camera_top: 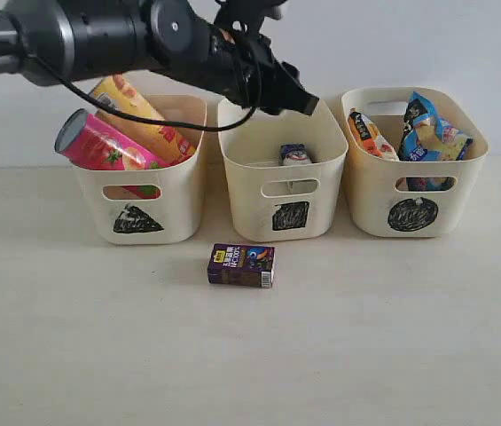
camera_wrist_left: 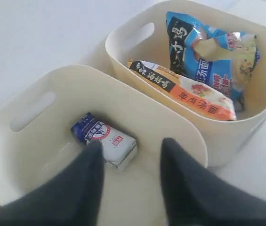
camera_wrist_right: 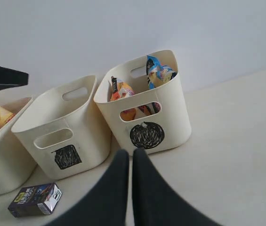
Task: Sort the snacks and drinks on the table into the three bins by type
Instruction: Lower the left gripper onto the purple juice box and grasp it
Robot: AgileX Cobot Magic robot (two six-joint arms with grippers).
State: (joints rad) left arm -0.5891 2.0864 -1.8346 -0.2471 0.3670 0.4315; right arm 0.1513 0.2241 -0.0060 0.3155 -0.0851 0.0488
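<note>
1. Hovering the left gripper over the square-marked bin at upper centre of the exterior frame; jaws partly open and closing, gripping nothing; white-and-blue carton lying inside on the bin floor.
2. Holding the right gripper pinched together, empty.
3. Targeting, probably, the purple carton lying on the table at lower centre, just before that bin.
4. Lifting clear of the rim first; descending straight; closing across the narrow sides.

The dark purple carton lies on bare table, with only the front wall of the square-marked bin near behind it. The left arm hangs across that bin's mouth.
</note>
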